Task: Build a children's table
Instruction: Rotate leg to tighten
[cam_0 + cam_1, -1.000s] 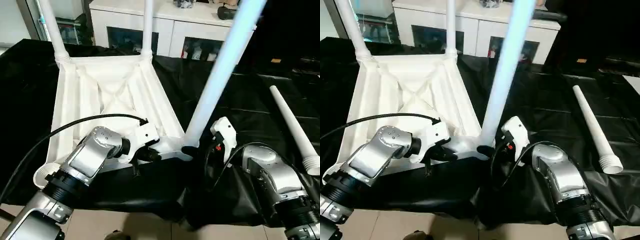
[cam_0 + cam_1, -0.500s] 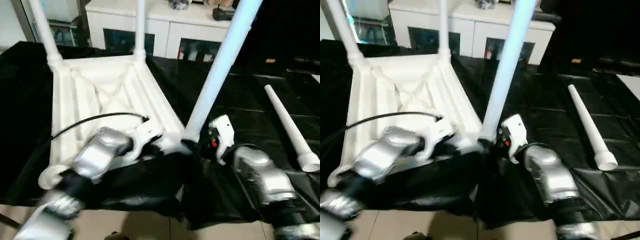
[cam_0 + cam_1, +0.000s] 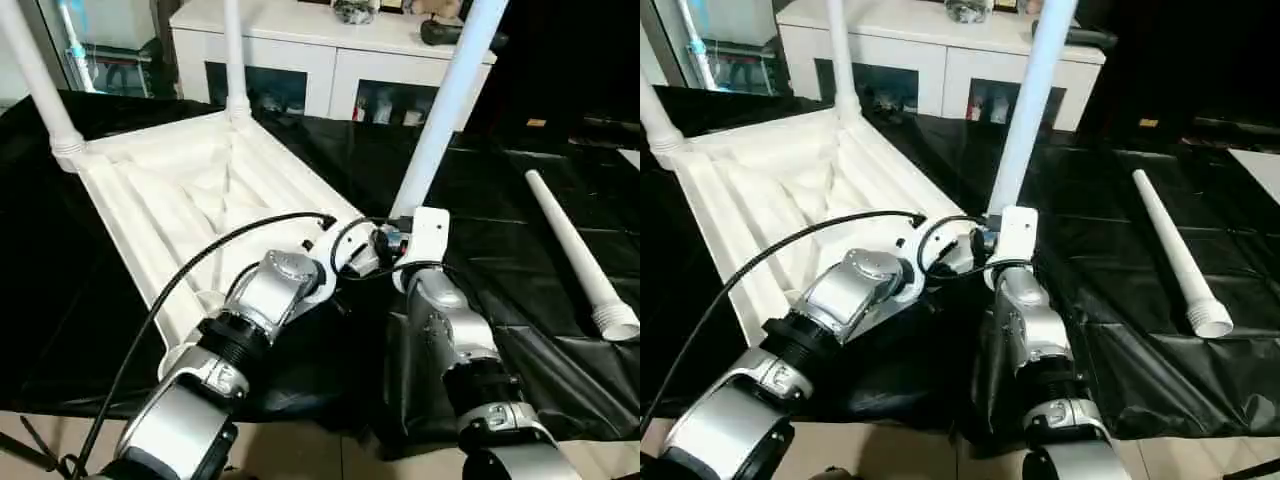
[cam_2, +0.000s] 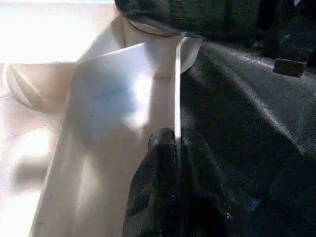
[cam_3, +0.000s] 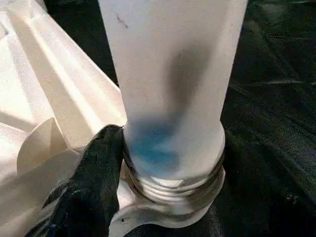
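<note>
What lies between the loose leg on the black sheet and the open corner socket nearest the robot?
Both forearms do. The loose leg lies to the robot's right, and the empty socket is at the tabletop's near left corner. The left hand grips the tabletop edge, and the right hand is at the third leg's base.

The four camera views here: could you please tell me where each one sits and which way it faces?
Left eye view: on the head, looking forward and down at the upturned tabletop; both silver forearms show.
Right eye view: beside it, same scene, with the loose leg on the black cloth.
Left wrist view: along the left gripper, pinching the tabletop's edge.
Right wrist view: along the right gripper, facing the near-corner leg at its socket.
Shared: both eye views and the right wrist view show that leg.
</note>
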Robot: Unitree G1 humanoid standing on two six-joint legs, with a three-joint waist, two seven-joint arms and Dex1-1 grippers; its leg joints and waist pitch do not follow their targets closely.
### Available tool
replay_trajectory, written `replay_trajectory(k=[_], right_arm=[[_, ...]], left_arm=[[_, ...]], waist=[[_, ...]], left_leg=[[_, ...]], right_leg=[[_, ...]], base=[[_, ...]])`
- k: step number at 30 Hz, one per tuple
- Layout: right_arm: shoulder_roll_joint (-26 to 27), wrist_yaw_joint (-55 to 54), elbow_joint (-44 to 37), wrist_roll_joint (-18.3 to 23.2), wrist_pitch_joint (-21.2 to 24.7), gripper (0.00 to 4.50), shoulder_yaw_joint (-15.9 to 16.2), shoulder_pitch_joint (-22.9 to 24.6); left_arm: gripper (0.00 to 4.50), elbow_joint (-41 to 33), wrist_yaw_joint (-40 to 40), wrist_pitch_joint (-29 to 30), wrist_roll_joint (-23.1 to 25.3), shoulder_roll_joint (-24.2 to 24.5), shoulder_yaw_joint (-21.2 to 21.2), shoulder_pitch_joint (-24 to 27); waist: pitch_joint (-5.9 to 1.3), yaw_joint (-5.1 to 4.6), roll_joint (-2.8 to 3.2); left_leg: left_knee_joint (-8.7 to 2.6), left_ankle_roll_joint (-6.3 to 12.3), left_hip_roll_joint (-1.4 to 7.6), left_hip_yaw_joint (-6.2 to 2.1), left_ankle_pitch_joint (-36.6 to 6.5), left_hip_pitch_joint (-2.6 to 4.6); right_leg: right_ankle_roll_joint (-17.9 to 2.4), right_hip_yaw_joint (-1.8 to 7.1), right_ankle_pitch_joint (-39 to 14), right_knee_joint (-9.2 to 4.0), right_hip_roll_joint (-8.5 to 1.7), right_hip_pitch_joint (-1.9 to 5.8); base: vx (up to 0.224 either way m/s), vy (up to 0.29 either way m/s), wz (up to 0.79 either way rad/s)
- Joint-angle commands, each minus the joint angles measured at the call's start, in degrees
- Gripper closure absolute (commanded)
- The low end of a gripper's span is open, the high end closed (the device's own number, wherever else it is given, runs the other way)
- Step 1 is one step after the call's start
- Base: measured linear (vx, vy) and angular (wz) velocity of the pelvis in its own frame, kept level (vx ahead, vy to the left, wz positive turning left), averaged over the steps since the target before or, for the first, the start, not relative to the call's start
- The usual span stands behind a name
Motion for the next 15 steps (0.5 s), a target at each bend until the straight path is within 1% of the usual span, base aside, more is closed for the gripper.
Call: replay_trajectory(k=[1, 2, 3, 4, 5, 6, 7, 8, 9, 10, 11, 12, 13, 14, 15], right_arm=[[1.5, 3.17, -0.75, 1.85, 0.64, 1.46, 1.26, 0.79], [1.24, 2.87, -2.01, 1.72, 0.73, 1.11, 1.46, 1.34], [1.18, 2.95, -2.24, 1.73, 0.74, 1.11, 1.53, 1.44], [0.48, 3.46, -4.43, 1.61, 0.89, 1.09, 2.16, 2.46], [-0.02, 3.59, -5.88, 1.36, 1.2, 0.9, 2.22, 3.17], [-0.92, 3.9, -8.05, 0.7, 1.45, 0.9, 2.07, 4.34], [-1.62, 3.93, -9.45, 0.22, 1.85, 0.77, 2.06, 5.08], [-2.42, 4.39, -11.03, 0.0, 2.71, 0.69, 2.07, 5.93], [-3.07, 5.14, -12.51, 0.33, 3.95, 0.57, 2.05, 6.71], [-4.33, 6.38, -15.29, 0.9, 6.14, 0.57, 2.02, 8.19], [-5.29, 7.51, -17.0, 1.18, 7.35, 0.47, 2.25, 9.08], [-5.59, 7.86, -17.51, 1.26, 7.72, 0.38, 2.32, 9.35], [-10.31, 14.8, -22.87, 3.1, 12.87, 0.24, 4.48, 12.11], [-10.31, 14.8, -22.87, 3.1, 12.87, 0.15, 4.48, 12.11], [-14.79, 21.42, -27.03, 4.76, 16.2, 0.09, 6.67, 14.15]], left_arm=[[4.5, 0.37, 1.1, -2.89, 0.45, 0.24, 1.14, -0.28], [4.5, -0.31, 0.07, -3.15, 0.53, 0.8, 0.68, 0.08], [4.5, -0.42, -0.1, -3.18, 0.53, 0.89, 0.6, 0.15], [4.5, -1.54, -1.6, -3.42, 0.6, 1.78, -0.17, 0.81], [4.5, -2.45, -2.76, -3.78, 0.77, 2.51, -0.93, 1.34], [4.5, -4.03, -4.38, -3.65, 1.12, 3.64, -2.09, 2.16], [4.5, -5.09, -5.4, -3.75, 1.39, 4.42, -2.84, 2.68], [4.5, -6.4, -6.65, -4.08, 1.63, 5.37, -3.65, 3.31], [4.5, -7.62, -7.43, -3.42, 1.43, 5.99, -3.82, 3.87], [4.5, -9.79, -8.99, -2.3, 0.89, 7.08, -4.03, 4.87], [4.5, -11.09, -10.19, -2.08, 0.58, 7.86, -4.26, 5.5], [4.5, -11.49, -10.55, -2.02, 0.48, 8.09, -4.33, 5.69], [4.5, -15.19, -14.47, -2.46, -0.44, 10.97, -4.97, 7.7], [4.5, -15.19, -14.47, -2.46, -0.44, 10.97, -4.97, 7.7], [4.5, -18.05, -17.95, -2.68, -1.73, 13.2, -5.26, 9.27]], waist=[[-3.78, -0.12, 0.02], [-3.75, -0.12, 0.12], [-3.75, -0.12, 0.12], [-3.71, -0.07, 0.26], [-3.67, -0.09, 0.44], [-3.73, -0.35, 0.52], [-3.78, -0.32, 0.47], [-3.8, -0.42, 0.47], [-3.78, -0.41, 0.51], [-3.7, -0.36, 0.56], [-3.65, -0.29, 0.68], [-3.66, -0.26, 0.7], [-3.57, -0.17, 0.54], [-3.54, 0.1, 0.6], [-3.47, -0.05, 0.66]], left_leg=[[-4.78, -0.22, 3.54, -1.88, -15.41, 1.5], [-4.85, -0.46, 3.62, -1.86, -15.92, 1.63], [-4.85, -0.46, 3.62, -1.86, -15.92, 1.63], [-4.94, -0.55, 3.59, -1.96, -16.26, 1.53], [-5.1, -0.73, 3.69, -2.12, -16.47, 1.32], [-5.18, -1.03, 3.76, -2.2, -16.62, 1.29], [-5.25, -1.17, 3.83, -2.3, -16.31, 1.27], [-5.13, -1.11, 3.88, -2.07, -15.8, 1.36], [-5.11, -1.01, 3.87, -2.12, -15.63, 1.43], [-5.06, -0.82, 3.78, -1.91, -15.59, 1.44], [-5.12, -0.79, 3.86, -1.96, -15.56, 1.46], [-5.11, -0.64, 3.94, -1.87, -15.86, 1.54], [-5.2, -0.61, 3.91, -1.98, -16.14, 1.5], [-5.23, -0.62, 4.09, -2.05, -16.16, 1.52], [-5.23, -0.58, 4.06, -1.93, -16.35, 1.46]], right_leg=[[-8.38, 2.1, -13.22, -4.64, -3.46, 1.4], [-8.37, 2.1, -14.21, -4.76, -3.43, 1.31], [-8.37, 2.1, -14.21, -4.76, -3.43, 1.31], [-8.22, 2.09, -14.75, -4.82, -3.44, 1.4], [-7.91, 2.07, -15.11, -4.84, -3.48, 1.51], [-7.97, 2.08, -14.82, -4.72, -3.44, 1.5], [-7.96, 1.99, -14.49, -4.71, -3.42, 1.62], [-8.33, 2.09, -12.92, -4.52, -3.26, 1.4], [-8.57, 2.07, -12.48, -4.48, -3.24, 1.43], [-8.85, 2.14, -12.07, -4.49, -3.16, 1.44], [-8.89, 2.16, -11.92, -4.42, -3.16, 1.53], [-9.14, 2.22, -11.9, -4.44, -3.18, 1.35], [-9.2, 2.11, -12.64, -4.5, -3.07, 1.56], [-8.96, 2.13, -12.65, -4.44, -3.18, 1.73], [-8.93, 2.25, -12.71, -4.42, -3.1, 1.55]], base=[[0.0, 0.0, 0.0], [0.0, 0.0, 0.0], [0.0, 0.0, 0.0], [0.0, 0.0, 0.0], [0.0, 0.0, 0.0], [0.0, 0.0, 0.0], [0.0, 0.0, 0.0], [0.0, 0.0, 0.0], [0.0, 0.0, 0.0], [0.0, 0.0, 0.0], [0.0, 0.0, 0.0], [0.0, 0.0, 0.0], [0.0, 0.0, 0.0], [0.0, 0.0, 0.0], [0.0, 0.0, 0.0]])
